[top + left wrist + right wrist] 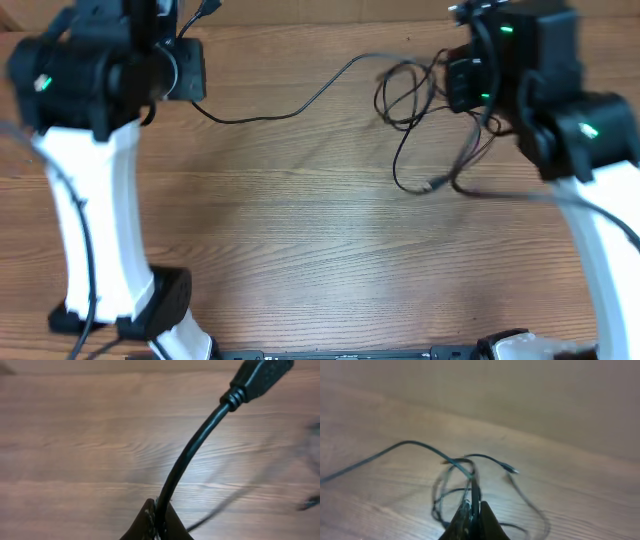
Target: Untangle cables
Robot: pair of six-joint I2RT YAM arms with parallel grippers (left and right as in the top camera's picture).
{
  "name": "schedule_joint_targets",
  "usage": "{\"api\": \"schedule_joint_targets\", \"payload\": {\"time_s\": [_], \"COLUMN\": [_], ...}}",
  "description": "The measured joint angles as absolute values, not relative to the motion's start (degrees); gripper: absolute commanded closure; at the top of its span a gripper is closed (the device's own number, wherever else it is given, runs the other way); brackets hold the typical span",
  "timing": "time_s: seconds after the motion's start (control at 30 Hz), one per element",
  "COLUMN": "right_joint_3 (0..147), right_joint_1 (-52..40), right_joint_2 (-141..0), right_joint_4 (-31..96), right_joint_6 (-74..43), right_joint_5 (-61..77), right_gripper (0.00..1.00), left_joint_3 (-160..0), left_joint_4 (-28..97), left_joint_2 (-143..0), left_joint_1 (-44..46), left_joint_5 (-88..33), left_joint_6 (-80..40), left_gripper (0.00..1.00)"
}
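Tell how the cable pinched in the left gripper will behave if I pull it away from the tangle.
Probably semi-stiff near the plug: the cable arcs upward from the left gripper unsupported. Beyond that likely floppy; it runs in slack curves toward the tangle, which the right gripper pinches. Likely light, so loops may drag along.
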State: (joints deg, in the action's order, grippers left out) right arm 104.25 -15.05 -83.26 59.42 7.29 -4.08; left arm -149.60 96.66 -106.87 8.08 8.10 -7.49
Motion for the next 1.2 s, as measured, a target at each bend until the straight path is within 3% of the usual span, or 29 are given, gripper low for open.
{"api": "schedule_joint_targets", "payload": {"time_s": [0.2,0.33,0.63,1.2], "right_joint_3": [104.9,104.9,104.9,104.9], "right_joint_1": [-12.38,-3.16,17.15,19.9], "right_joint_2": [-77.17,-76.62,-77.32,-79.81], "right_joint_4": [66.3,70.7,71.22,71.44], "right_joint_6": [3.49,0.51,-1.28,-0.84], "right_joint_5": [-17.72,-23.79,-13.13,-7.25], "right_gripper": [0.96,0.96,0.96,0.96], "left_joint_3": [-148.97,-148.73,-148.73,-148.73], "left_joint_4": [96.62,96.66,96.47,94.24], "left_joint_2": [-115.39,-118.43,-118.61,-118.58], "left_joint_1": [5.32,1.56,-9.13,-33.58], "left_joint_5": [15.44,16.95,14.31,-5.19], "left_joint_6": [-10.04,-11.05,-13.41,-13.34], "left_gripper": [0.96,0.96,0.96,0.96]}}
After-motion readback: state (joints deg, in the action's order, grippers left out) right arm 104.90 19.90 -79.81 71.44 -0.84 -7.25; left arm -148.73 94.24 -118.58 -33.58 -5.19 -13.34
